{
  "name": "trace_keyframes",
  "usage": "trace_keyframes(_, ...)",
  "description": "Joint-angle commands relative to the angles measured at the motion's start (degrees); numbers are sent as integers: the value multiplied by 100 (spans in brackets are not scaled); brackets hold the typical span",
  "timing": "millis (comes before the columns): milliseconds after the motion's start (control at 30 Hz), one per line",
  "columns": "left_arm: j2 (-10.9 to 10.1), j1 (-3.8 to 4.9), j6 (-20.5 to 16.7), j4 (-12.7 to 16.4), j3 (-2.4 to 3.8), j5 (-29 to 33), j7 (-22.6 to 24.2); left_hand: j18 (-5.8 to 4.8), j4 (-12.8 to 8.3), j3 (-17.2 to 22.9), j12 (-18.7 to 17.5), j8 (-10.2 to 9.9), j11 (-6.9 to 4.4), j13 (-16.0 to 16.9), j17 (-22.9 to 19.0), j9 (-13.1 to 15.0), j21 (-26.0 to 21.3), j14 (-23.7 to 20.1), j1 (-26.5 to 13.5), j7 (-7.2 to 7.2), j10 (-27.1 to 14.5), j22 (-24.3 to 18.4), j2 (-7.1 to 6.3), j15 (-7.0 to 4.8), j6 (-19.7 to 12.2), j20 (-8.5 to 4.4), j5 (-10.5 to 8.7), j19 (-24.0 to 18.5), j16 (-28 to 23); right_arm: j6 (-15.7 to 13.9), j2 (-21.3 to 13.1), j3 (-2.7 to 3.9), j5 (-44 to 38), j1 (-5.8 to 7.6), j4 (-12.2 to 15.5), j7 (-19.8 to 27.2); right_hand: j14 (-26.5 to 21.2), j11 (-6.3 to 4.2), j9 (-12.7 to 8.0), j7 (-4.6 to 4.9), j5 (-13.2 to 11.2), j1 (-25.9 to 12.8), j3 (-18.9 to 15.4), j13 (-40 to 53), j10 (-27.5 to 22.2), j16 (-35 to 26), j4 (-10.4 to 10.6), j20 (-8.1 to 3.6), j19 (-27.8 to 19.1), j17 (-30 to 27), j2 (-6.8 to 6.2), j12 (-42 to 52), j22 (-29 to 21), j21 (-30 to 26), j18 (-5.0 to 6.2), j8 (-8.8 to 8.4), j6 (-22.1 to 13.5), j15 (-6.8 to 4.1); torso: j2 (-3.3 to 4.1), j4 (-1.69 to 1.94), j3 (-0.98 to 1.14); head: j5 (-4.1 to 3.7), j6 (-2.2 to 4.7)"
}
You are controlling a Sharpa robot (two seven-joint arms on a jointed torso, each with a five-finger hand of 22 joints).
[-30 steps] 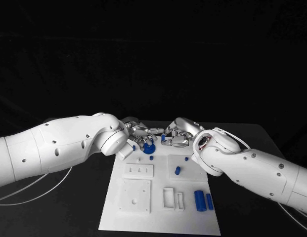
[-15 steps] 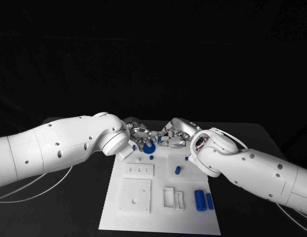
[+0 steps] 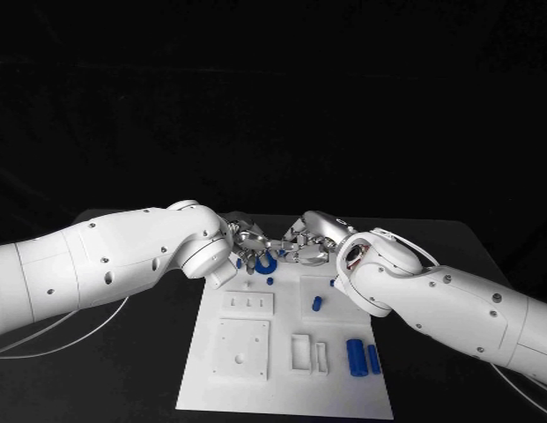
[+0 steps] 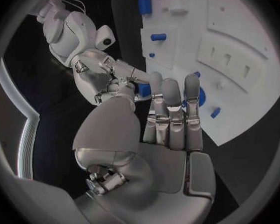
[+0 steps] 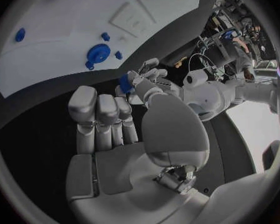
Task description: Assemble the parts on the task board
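Both hands meet at the far end of the task board [image 3: 286,388].

Nearest, two blue cylinders [image 3: 364,357] lie on the board; farther up sits a blue ring part [image 3: 264,263]. Beyond it, the right hand pinches a small blue part [image 5: 125,83] in its fingertips, while the left hand faces it, fingers curled — whether it grips anything, I cannot tell.

One task board [image 3: 286,388], two hands [image 3: 250,240], several blue parts [image 3: 356,357]
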Motion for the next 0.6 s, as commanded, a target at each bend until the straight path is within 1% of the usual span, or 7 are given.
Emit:
trace_keyframes(33,23,14,101,15,3,-25,-42,10,-41,-3,-3,-24,17,4,-6,-8,-25,-44,-4,-5,-4,9,74,8,5,0,25,-30,38,147,25,-9,-70,0,26,-5,-4,-29,8,-64,27,15,-11,-2,4,-26,35,-52,289,4,23,-24,636,-26,-71,31,94,-27,0,-2,3,1,0)
trace_keyframes(67,25,14,91,15,3,-10,-43,11,-86,-49,-2,-23,16,4,-13,-15,-31,-44,-1,-6,-5,18,116,8,8,0,28,-31,38,159,26,-14,-71,0,27,-10,-4,-29,8,-64,27,15,-11,-2,4,-26,35,-52,289,4,23,-24,636,-26,-71,31,94,-27,1,-2,3,1,-1)
trace_keyframes(133,28,14,67,14,4,19,-43,8,-192,-140,-7,-26,17,1,-17,-24,-37,-48,34,-7,-10,32,295,7,18,0,29,-30,42,185,27,-26,-74,0,27,-18,-4,-29,8,-64,27,15,-11,-2,4,-26,35,-52,289,4,23,-24,636,-26,-71,31,94,-27,2,-1,3,2,-2)
trace_keyframes(200,29,14,59,13,4,32,-41,7,-243,-190,-9,-25,15,-1,-20,-30,-45,-54,56,-11,-10,39,370,6,23,0,24,-37,42,198,28,-33,-75,0,27,-22,-4,-29,8,-64,27,15,-11,-2,4,-26,35,-52,289,4,23,-24,636,-26,-71,31,94,-27,3,-3,4,2,-1)
trace_keyframes(367,32,14,44,11,4,86,-33,2,-387,-307,-15,-25,8,-5,-21,-45,-56,-57,228,-27,-8,64,642,2,33,-4,41,-40,50,232,33,-50,-76,0,37,-27,-4,-29,9,-65,20,14,-19,-6,-1,-26,43,-51,288,6,28,-29,636,-31,-72,32,96,-27,6,-4,9,3,-4)
trace_keyframes(467,35,14,42,8,4,100,-29,-1,-449,-309,-21,-25,7,-8,-24,-52,-60,-64,352,-33,-15,75,751,2,30,-5,78,-44,48,247,39,-58,-77,0,49,-28,-4,-29,9,-65,20,14,-19,-6,-1,-26,43,-51,288,6,28,-29,636,-31,-72,32,96,-27,4,-1,9,5,-10)
trace_keyframes(600,39,14,49,8,4,102,-30,-4,-526,-299,-26,-30,3,-10,-25,-64,-66,-68,475,-36,-18,83,825,2,12,-6,106,-50,47,244,49,-65,-77,0,60,-26,-4,-29,9,-65,20,14,-19,-6,-1,-26,43,-51,288,6,28,-29,636,-31,-72,32,96,-27,6,2,9,7,-16)
